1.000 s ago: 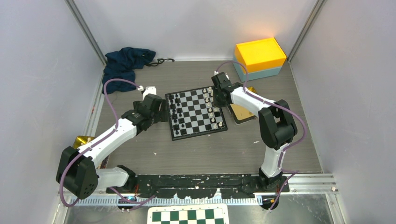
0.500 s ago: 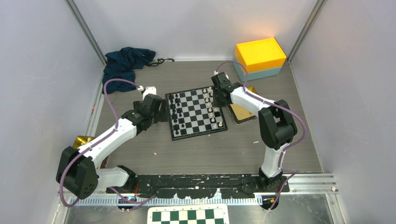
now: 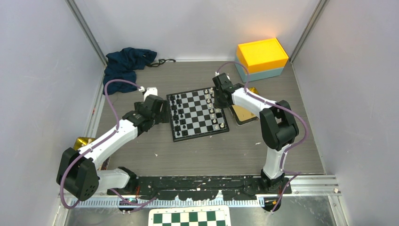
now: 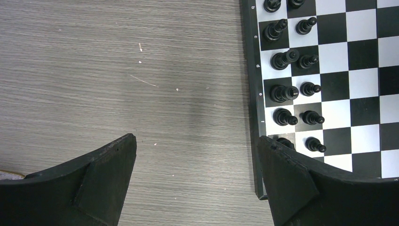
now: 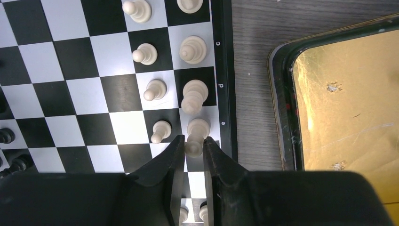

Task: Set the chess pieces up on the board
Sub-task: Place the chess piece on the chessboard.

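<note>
The board (image 3: 200, 112) lies mid-table. Black chess pieces (image 3: 175, 113) stand in two columns along its left side, white chess pieces (image 3: 214, 110) along its right. My right gripper (image 3: 216, 100) is over the board's right edge. In the right wrist view it (image 5: 193, 146) is shut on the top of a white piece (image 5: 196, 134) standing in the outermost column, by the rim (image 5: 226, 70). My left gripper (image 3: 162, 112) hangs open and empty over bare table just left of the board rim (image 4: 254, 94). In the left wrist view it (image 4: 196, 155) is beside the black pieces (image 4: 282, 93).
A gold tray (image 5: 348, 94) with a dark rim (image 3: 244, 114) lies right of the board. A yellow box on a teal base (image 3: 262, 56) stands at the back right. A dark blue cloth (image 3: 126, 63) lies at the back left. A green-and-white checkered panel (image 3: 189, 217) lies in front of the arm bases.
</note>
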Available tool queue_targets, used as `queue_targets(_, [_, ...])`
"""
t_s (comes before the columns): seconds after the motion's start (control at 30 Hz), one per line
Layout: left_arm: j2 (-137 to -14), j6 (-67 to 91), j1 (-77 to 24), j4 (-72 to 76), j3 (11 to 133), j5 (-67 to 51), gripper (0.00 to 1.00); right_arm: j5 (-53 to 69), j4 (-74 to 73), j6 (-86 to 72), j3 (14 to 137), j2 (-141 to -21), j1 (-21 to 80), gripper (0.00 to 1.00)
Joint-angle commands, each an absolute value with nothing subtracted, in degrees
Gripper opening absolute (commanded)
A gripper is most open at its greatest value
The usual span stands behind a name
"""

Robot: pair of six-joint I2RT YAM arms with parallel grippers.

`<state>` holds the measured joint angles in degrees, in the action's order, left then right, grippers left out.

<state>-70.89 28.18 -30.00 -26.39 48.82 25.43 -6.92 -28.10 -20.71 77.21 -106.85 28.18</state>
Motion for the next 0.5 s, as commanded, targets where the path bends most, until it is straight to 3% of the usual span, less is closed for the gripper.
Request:
queue_targets(0.0, [-69.81, 28.11, -30.32, -24.16, 49.13, 25.74, 1.0, -7.61, -27.6, -19.99, 77.96, -107.76, 28.43, 0.28])
queue_targets(0.47, [-69.61, 28.19, -30.32, -24.22, 49.04, 25.57, 1.0, -7.73, -28.17, -19.48, 78.37, -105.79, 28.65, 0.37])
